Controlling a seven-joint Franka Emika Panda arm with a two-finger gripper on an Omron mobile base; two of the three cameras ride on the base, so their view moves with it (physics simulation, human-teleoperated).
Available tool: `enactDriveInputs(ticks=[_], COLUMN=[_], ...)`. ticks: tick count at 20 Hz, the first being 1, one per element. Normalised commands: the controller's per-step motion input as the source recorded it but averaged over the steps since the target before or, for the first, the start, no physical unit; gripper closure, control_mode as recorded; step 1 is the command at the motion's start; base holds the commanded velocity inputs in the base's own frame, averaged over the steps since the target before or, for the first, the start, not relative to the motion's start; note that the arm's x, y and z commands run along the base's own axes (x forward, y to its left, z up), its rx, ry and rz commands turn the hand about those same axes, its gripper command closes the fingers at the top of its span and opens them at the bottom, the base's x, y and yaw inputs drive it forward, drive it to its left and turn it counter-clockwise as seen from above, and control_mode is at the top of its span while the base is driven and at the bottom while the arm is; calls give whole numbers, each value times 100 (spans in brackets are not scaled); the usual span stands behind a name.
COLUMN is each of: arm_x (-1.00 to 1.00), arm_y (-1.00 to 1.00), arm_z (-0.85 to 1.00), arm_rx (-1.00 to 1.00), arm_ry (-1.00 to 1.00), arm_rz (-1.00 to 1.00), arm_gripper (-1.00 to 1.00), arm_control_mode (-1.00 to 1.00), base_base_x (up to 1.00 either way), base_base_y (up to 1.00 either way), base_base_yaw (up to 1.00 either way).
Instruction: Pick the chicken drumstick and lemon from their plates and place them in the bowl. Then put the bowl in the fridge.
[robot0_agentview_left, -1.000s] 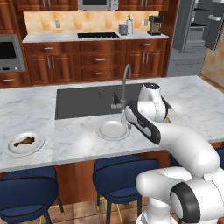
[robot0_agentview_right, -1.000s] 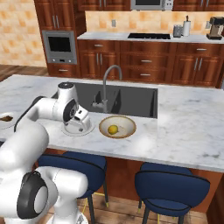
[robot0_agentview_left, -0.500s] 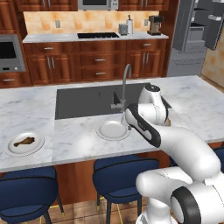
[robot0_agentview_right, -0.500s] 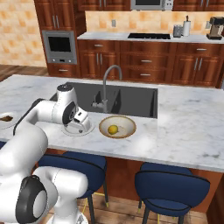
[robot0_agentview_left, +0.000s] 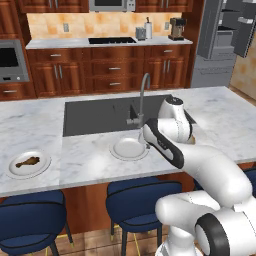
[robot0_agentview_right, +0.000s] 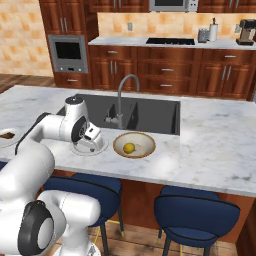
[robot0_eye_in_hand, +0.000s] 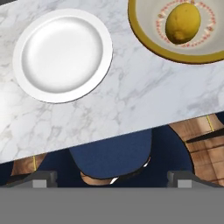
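Observation:
In the hand view the yellow lemon (robot0_eye_in_hand: 183, 22) lies inside the tan bowl (robot0_eye_in_hand: 151, 26), and an empty white plate (robot0_eye_in_hand: 62, 54) sits beside it on the marble counter. My gripper (robot0_eye_in_hand: 112, 179) is open, its fingertips (robot0_eye_in_hand: 41, 177) wide apart with nothing between them, hovering over the counter's front edge. From the right base view the gripper (robot0_agentview_right: 91, 142) hangs above the empty plate (robot0_agentview_right: 100, 148), left of the bowl (robot0_agentview_right: 147, 145) holding the lemon (robot0_agentview_right: 129, 148). The chicken drumstick (robot0_agentview_left: 27, 161) rests on its own plate (robot0_agentview_left: 42, 167) far to the left. The fridge (robot0_agentview_left: 220, 35) stands at the back right, door open.
A dark sink (robot0_agentview_left: 100, 115) with a curved faucet (robot0_agentview_left: 142, 97) lies just behind the plate and bowl. Blue stools (robot0_agentview_left: 140, 197) stand below the counter's front edge. Wooden cabinets and a stove line the back wall.

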Motion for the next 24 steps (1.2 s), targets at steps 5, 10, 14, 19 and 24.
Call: enactDriveInputs(ticks=[5, 10, 14, 19, 24], arm_x=[0, 0, 0, 0, 0], arm_y=[0, 0, 0, 0, 0], arm_z=[0, 0, 0, 0, 0], arm_rx=[0, 0, 0, 0, 0], arm_ry=[0, 0, 0, 0, 0], arm_rz=[0, 0, 0, 0, 0], arm_gripper=[-100, -100, -100, -100, -100], arm_control_mode=[100, 100, 100, 100, 100], base_base_x=[-8, -12, -2, 5, 28], base_base_y=[9, 78, 81, 63, 52], base_base_yaw=[1, -1, -1, -3, -3])
